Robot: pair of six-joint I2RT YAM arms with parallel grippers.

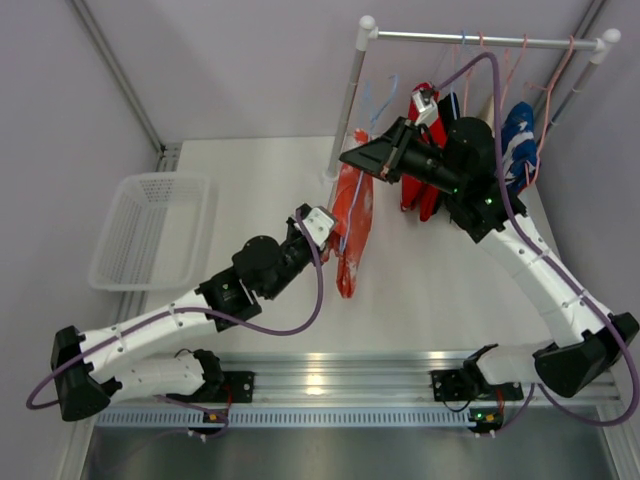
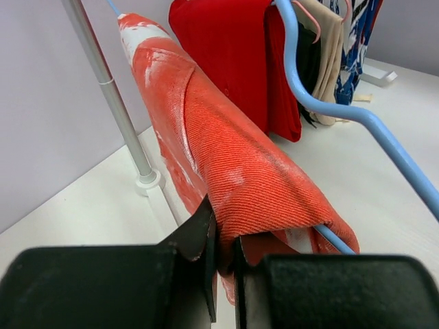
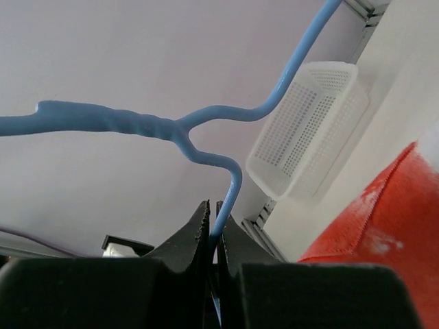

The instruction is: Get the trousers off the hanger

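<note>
The orange-red trousers point(image 1: 354, 228) hang folded over the light-blue wire hanger point(image 1: 346, 236), held out in front of the rack pole. My left gripper point(image 1: 324, 226) is shut on the trousers' lower fold; in the left wrist view the fabric point(image 2: 226, 151) is pinched between my fingertips point(image 2: 225, 240), and the hanger's wire point(image 2: 357, 116) runs past on the right. My right gripper point(image 1: 352, 158) is shut on the hanger near its top. In the right wrist view the wire point(image 3: 137, 123) runs down between the closed fingers of that gripper point(image 3: 214, 221), with the trousers point(image 3: 384, 226) at lower right.
A white mesh basket point(image 1: 150, 240) sits at the table's left and also shows in the right wrist view point(image 3: 309, 130). The rack rail point(image 1: 480, 40) and its pole point(image 1: 345, 110) stand at the back. A deep-red garment point(image 1: 420, 190) and a blue-and-white garment point(image 1: 518, 145) hang there on other hangers.
</note>
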